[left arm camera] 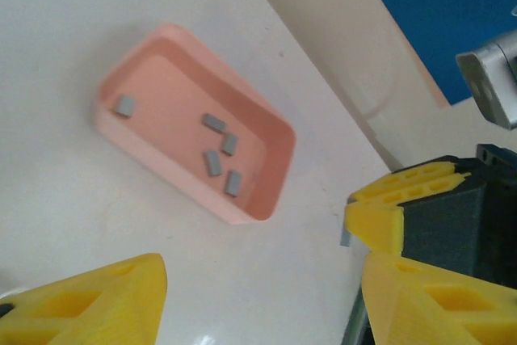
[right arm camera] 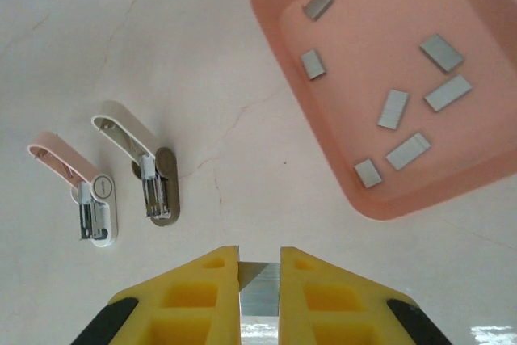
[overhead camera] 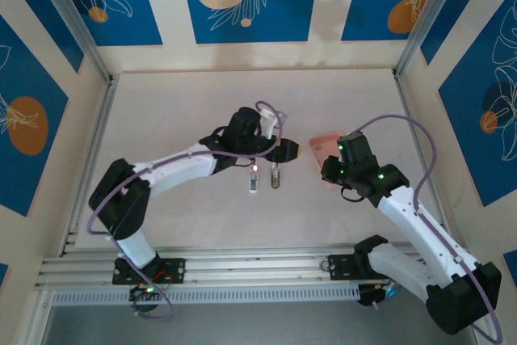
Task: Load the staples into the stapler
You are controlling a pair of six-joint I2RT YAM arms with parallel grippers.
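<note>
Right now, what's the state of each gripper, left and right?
Left gripper: open, holding nothing.
Right gripper: closed on a grey staple strip.

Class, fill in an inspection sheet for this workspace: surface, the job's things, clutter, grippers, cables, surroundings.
Surface: pale table, faint hairline marks.
Job's things: seven staples loose in the pink tray; white stapler and brown stapler side by side, both hinged open, apart from the tray.
Clutter: nothing seen.
Grippers: left gripper open; right gripper shut on a grey strip.
Cables: purple cable along each arm.
Surroundings: blue leaf-print panels, metal frame posts.
</note>
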